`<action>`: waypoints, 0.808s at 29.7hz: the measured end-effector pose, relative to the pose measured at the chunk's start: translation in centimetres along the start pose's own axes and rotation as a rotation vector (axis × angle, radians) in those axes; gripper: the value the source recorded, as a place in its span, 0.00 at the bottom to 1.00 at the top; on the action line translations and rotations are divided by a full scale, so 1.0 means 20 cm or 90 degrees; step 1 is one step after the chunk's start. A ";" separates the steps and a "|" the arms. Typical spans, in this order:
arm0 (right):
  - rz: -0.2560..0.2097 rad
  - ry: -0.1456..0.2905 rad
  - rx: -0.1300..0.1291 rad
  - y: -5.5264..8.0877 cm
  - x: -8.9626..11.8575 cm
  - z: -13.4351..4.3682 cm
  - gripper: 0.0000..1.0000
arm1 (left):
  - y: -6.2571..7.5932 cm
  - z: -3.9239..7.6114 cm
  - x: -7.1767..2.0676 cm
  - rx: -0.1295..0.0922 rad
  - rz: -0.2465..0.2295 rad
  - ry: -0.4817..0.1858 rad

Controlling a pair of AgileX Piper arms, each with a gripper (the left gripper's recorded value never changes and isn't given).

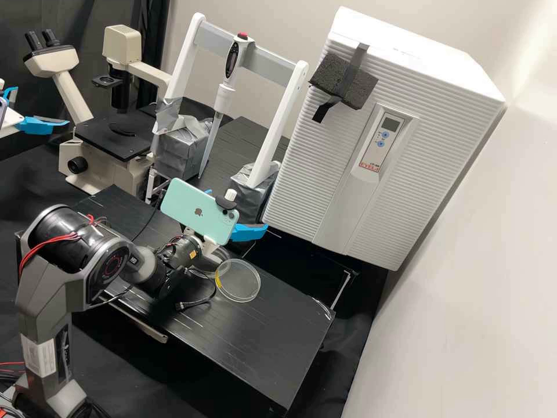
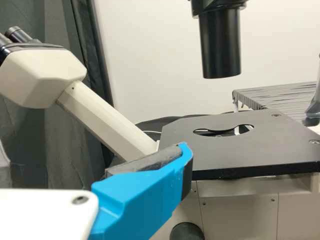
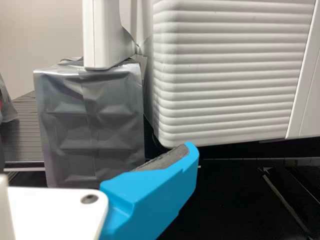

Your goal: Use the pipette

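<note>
The task reads as not yet begun. At the far left, the left hand (image 1: 35, 123) sits beside the one microscope (image 1: 101, 145), level with its black stage; whether it is open or closed I cannot tell, and nothing is seen in it. To the right of the microscope, farther back, the single pipette (image 1: 227, 78) hangs tip down from the crossbar of the one white stand (image 1: 272, 61), whose two legs are each set in a tape-wrapped block (image 1: 180, 145), so two blocks in all. No hand touches the pipette. Nearer, on the raised black worktop (image 1: 267, 342), the right hand (image 1: 248, 231) sits low beside the right-hand block, well below the pipette; it is open, and it carries nothing. Two clear petri dishes lie just near of it. At the right stands one white ribbed cabinet (image 1: 371, 116). Left to do, I judge: reach the pipette, lift it off the stand and work it, probably over a dish.
</note>
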 end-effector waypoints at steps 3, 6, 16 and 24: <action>0.000 0.000 0.000 0.00 0.00 0.00 1.00 | 0.00 0.00 0.000 0.000 0.000 0.000; 0.000 0.000 0.000 0.00 0.00 0.00 1.00 | 0.00 0.00 0.000 0.000 0.000 0.000; 0.000 0.000 0.000 0.00 0.00 0.00 1.00 | 0.02 0.07 -0.064 0.003 0.009 -0.035; 0.000 0.000 0.000 0.00 0.00 0.00 1.00 | 0.16 0.26 -0.182 -0.015 0.067 -0.156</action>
